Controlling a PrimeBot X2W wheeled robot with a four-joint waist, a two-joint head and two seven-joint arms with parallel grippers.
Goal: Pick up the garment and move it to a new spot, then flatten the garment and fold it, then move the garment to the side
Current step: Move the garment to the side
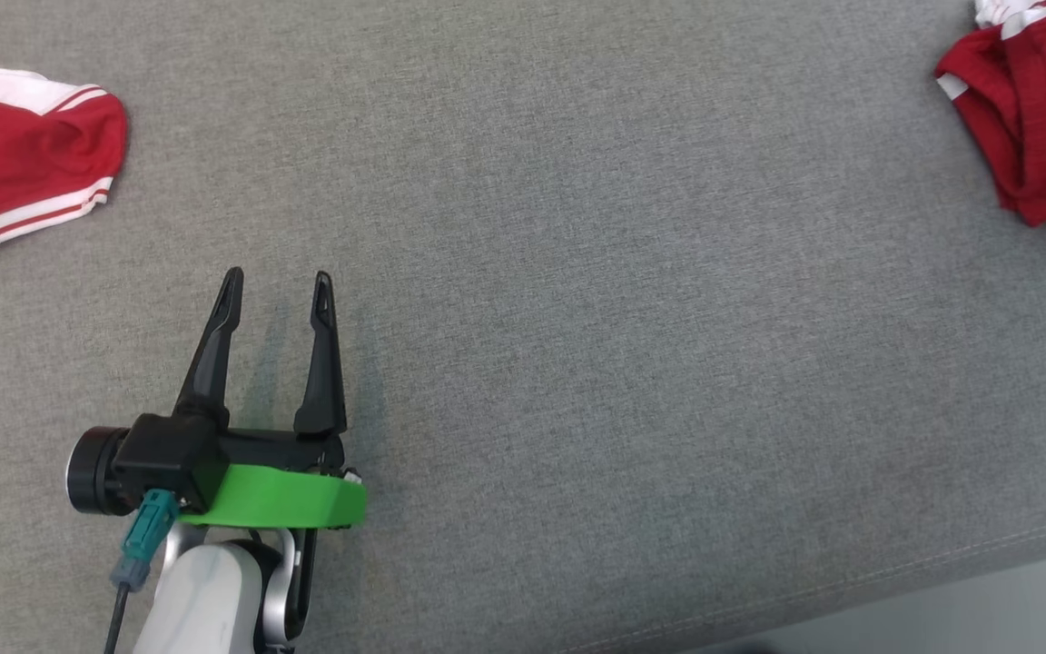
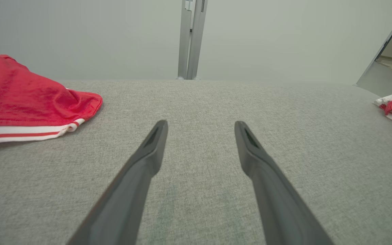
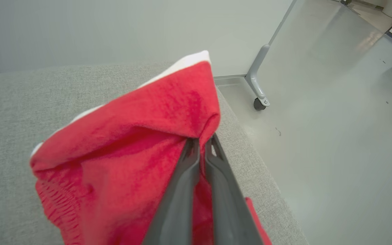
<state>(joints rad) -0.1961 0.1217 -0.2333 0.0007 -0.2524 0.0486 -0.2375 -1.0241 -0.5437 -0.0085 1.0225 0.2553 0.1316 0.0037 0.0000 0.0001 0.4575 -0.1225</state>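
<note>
The garment [image 1: 14,163], bright red with red-and-white striped trim, lies bunched at the far left of the grey fabric surface [image 1: 623,272]. In the left wrist view the garment [image 2: 22,98] sits off to the left. My left gripper [image 1: 278,277] stands open over bare surface to the right of it, apart from it, with nothing between its fingers [image 2: 201,124]. A darker red cloth [image 1: 1036,118] with white trim lies at the far right. My right gripper [image 3: 202,140] is shut on a fold of that cloth [image 3: 131,136], which has a gathered elastic band.
The surface's front edge with its seam [image 1: 941,563] runs across the lower right, pale floor beyond it. Near the right gripper the surface's side edge [image 3: 250,153] drops to floor, where a wheeled metal leg [image 3: 259,85] stands. A metal post [image 2: 191,39] rises behind the far edge.
</note>
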